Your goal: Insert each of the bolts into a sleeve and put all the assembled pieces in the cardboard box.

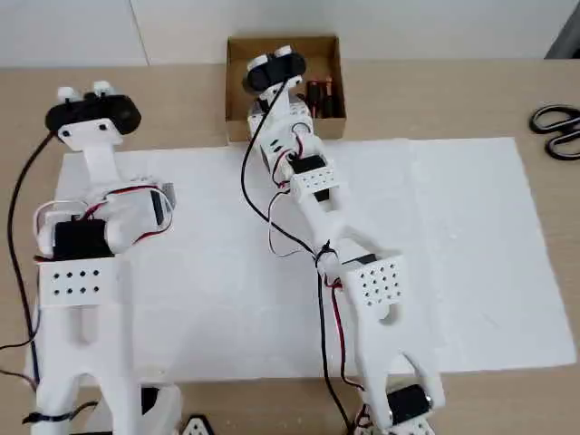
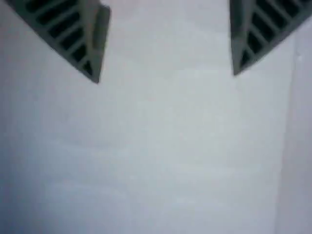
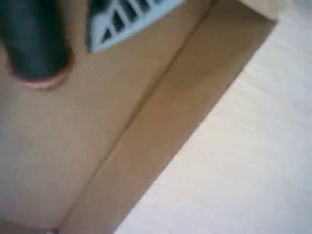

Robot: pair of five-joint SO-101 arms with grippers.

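Note:
The cardboard box [image 1: 237,91] stands at the back of the table. Inside it, to the right, lie assembled pieces [image 1: 323,96], black sleeves with red bolts. My right arm stretches into the box's left part. In the right wrist view my right gripper [image 3: 73,46] is just above the box floor [image 3: 73,146], open beside a black sleeve [image 3: 34,39] with a red bolt end [image 3: 46,83] showing. One grey finger [image 3: 126,19] stands clear of the sleeve. My left gripper [image 2: 165,73] hangs open over the white sheet [image 2: 161,156], nothing between its fingers [image 2: 83,44]; from above it sits at the sheet's left [image 1: 163,204].
A white sheet [image 1: 453,245] covers most of the table in front of the box. Black scissors [image 1: 557,131] lie on the wood at the far right edge. Cables [image 1: 272,217] trail along the right arm.

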